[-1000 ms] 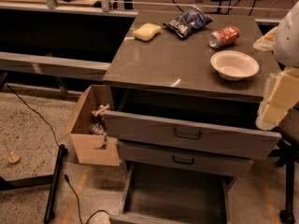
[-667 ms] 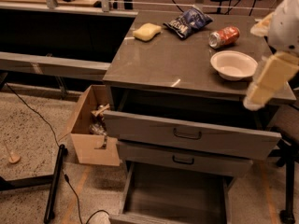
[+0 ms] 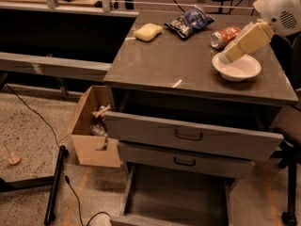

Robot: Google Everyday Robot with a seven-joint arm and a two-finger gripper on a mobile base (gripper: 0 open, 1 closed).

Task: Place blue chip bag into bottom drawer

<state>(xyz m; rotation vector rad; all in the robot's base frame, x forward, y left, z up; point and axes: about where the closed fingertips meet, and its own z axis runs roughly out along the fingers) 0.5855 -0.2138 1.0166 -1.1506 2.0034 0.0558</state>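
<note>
The blue chip bag (image 3: 189, 22) lies crinkled at the back of the grey cabinet top (image 3: 169, 65), between a yellow sponge (image 3: 148, 31) and a red soda can (image 3: 225, 36). The bottom drawer (image 3: 178, 196) is pulled wide open at floor level and its grey inside is bare. My arm reaches in from the upper right. Its cream end with the gripper (image 3: 226, 56) hangs over the white bowl (image 3: 237, 68), right of and nearer than the bag, and holds nothing that I can see.
The top drawer (image 3: 188, 135) and the middle drawer (image 3: 184, 160) stand partly open above the bottom one. An open cardboard box (image 3: 91, 128) with scraps sits left of the cabinet. A black pole (image 3: 54, 185) and cables lie on the floor.
My arm has swung up and to the left, from beside the cabinet's right edge to above the white bowl. The bag and the drawers have not moved.
</note>
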